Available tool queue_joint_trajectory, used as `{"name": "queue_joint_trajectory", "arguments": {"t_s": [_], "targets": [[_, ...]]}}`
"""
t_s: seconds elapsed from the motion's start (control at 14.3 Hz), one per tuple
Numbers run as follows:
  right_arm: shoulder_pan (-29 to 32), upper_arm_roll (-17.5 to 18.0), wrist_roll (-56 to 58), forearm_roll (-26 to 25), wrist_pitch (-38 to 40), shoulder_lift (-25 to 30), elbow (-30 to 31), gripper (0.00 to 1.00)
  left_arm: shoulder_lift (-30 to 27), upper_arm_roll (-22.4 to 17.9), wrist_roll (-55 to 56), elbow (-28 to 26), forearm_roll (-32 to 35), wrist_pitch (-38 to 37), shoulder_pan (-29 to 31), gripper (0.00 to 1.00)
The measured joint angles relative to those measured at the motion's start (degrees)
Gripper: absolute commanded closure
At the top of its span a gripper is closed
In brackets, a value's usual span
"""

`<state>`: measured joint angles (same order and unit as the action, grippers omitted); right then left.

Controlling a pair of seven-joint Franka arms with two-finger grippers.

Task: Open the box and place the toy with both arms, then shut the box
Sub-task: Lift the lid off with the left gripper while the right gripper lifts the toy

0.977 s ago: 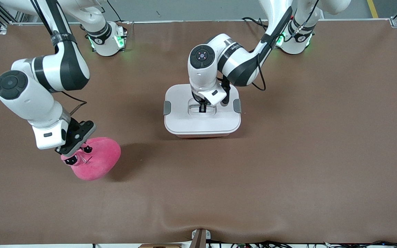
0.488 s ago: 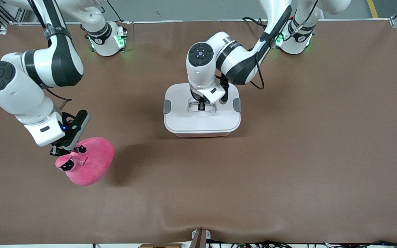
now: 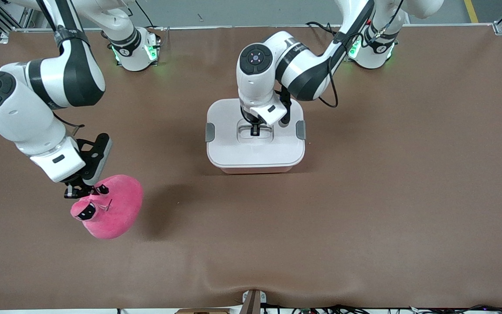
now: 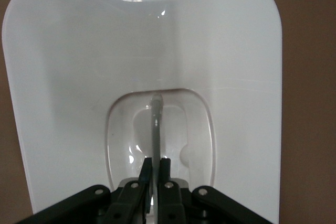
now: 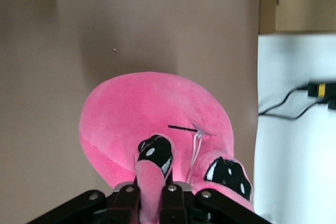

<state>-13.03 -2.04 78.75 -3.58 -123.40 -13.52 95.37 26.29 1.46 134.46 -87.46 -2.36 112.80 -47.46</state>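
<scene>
The box (image 3: 255, 168) stands mid-table with its white lid (image 3: 233, 148) on and grey clips (image 3: 210, 131) at both ends. My left gripper (image 3: 255, 129) is down in the lid's recessed handle and shut on the thin handle bar (image 4: 155, 124); the left wrist view shows the lid (image 4: 68, 77) below my left gripper (image 4: 155, 163). My right gripper (image 3: 86, 190) is shut on one eye stalk (image 5: 150, 174) of the hot-pink toy (image 3: 113, 211). The toy hangs from it well above the table, toward the right arm's end. The toy (image 5: 142, 108) fills the right wrist view under my right gripper (image 5: 152, 190).
Brown mat (image 3: 364, 196) covers the table. The robot bases (image 3: 135, 50) stand along the edge farthest from the front camera. A small bracket (image 3: 252, 301) sits at the nearest edge. The right wrist view shows the table's edge with white floor and cables (image 5: 294, 114) past it.
My right gripper has lifted the toy by its eye stalk and carried it a little toward the right arm's end. My left gripper and the lid look slightly raised.
</scene>
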Motion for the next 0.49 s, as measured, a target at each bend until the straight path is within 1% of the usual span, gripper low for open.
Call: {"name": "queue_joint_trajectory", "arguments": {"t_s": [0.14,0.28,0.35,0.49], "targets": [[-1.5,0.1,4.3,0.0,1.3,0.2,-0.3,1.0,-1.6,0.0,0.0,0.0,0.0,-1.4,0.2,1.0],[-2.9,0.1,6.6,-0.2,5.6,1.0,-0.4,1.0,-3.1,-0.2,0.0,0.1,0.0,-2.2,0.7,1.0],[-3.9,0.2,7.4,-1.2,7.9,1.6,-0.4,1.0,-3.7,-0.3,0.0,0.1,0.0,-2.5,1.2,1.0],[-7.9,0.3,7.7,-5.9,11.8,3.3,-0.4,1.0,-4.6,-0.3,-0.8,0.1,0.1,-2.8,2.7,1.0]]}}
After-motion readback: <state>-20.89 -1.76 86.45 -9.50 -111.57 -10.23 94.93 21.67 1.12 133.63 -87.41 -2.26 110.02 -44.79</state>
